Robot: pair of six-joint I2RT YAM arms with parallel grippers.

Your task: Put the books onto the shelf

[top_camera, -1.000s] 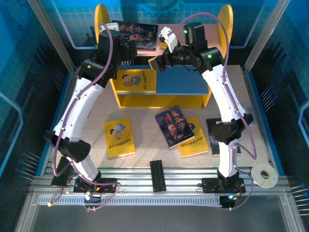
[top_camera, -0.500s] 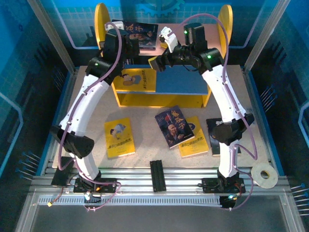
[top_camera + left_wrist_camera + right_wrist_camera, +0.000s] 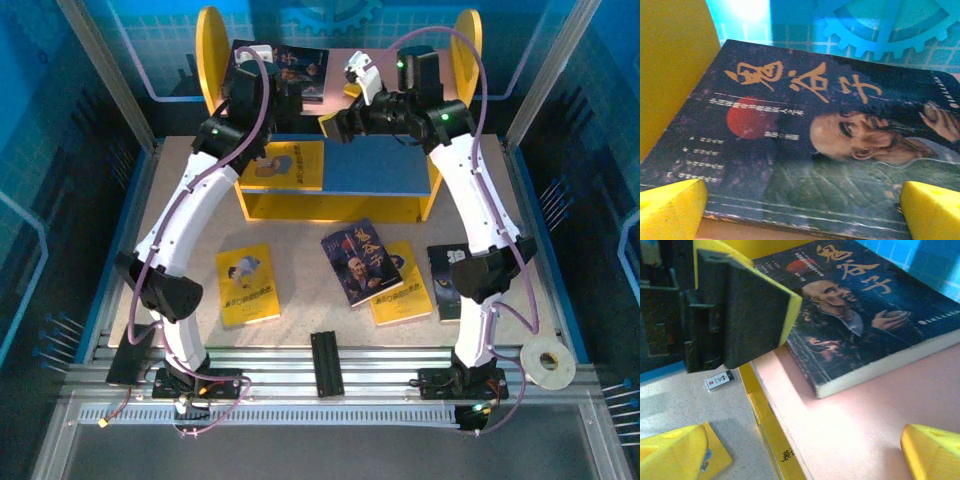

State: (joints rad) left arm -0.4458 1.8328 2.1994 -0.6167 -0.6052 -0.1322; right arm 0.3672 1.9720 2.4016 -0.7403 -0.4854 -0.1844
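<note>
The shelf [image 3: 207,45] has yellow side panels, a pink upper board [image 3: 870,415] and a blue lower board [image 3: 375,165]. One dark portrait book [image 3: 303,70] [image 3: 805,130] [image 3: 865,315] lies flat on the pink board. My left gripper [image 3: 272,88] [image 3: 802,215] is open, its yellow fingertips [image 3: 670,210] on either side of that book's near edge. My right gripper [image 3: 335,120] [image 3: 800,455] hangs open over the pink board's front edge, holding nothing. A yellow book [image 3: 282,165] lies on the blue board. On the table lie a yellow book [image 3: 247,285], a dark book [image 3: 360,262] on another yellow one [image 3: 408,300], and a dark book [image 3: 445,285] partly behind the right arm.
A small white-and-black card [image 3: 720,381] lies on the table left of the shelf. A black bar [image 3: 327,362] and a tape roll [image 3: 547,362] sit at the near rail. Blue cage walls [image 3: 100,80] close in the sides. The left gripper's finger [image 3: 740,305] stands close to my right gripper.
The left arm has shifted slightly right, its gripper still close to the dark book on the upper board. The right gripper has shifted slightly right and back.
</note>
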